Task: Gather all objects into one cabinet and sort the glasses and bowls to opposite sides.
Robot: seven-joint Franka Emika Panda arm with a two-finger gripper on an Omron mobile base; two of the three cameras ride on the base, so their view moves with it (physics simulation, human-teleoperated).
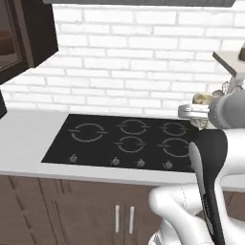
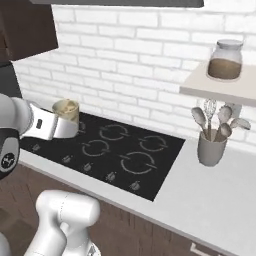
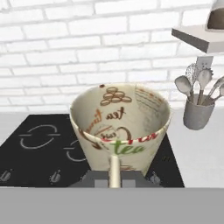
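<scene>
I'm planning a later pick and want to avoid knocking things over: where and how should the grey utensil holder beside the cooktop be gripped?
Probably grip the grey utensil holder low on its plain round wall, coming in level from the open counter in front. Spoons and a whisk crowd its mouth, and the wall shelf hangs just above, so a top approach looks blocked.

From my seat, the gripper's fingertips are in front of the cream mug (image 3: 120, 127) in the hand view, so I can see them clamp its handle. The dark cabinet (image 1: 28, 33) is cut off by the left and top edges. The lidded jar (image 3: 216, 15) runs off the hand view's corner. The hob (image 2: 107, 150) knob markings are too small to read.
</scene>
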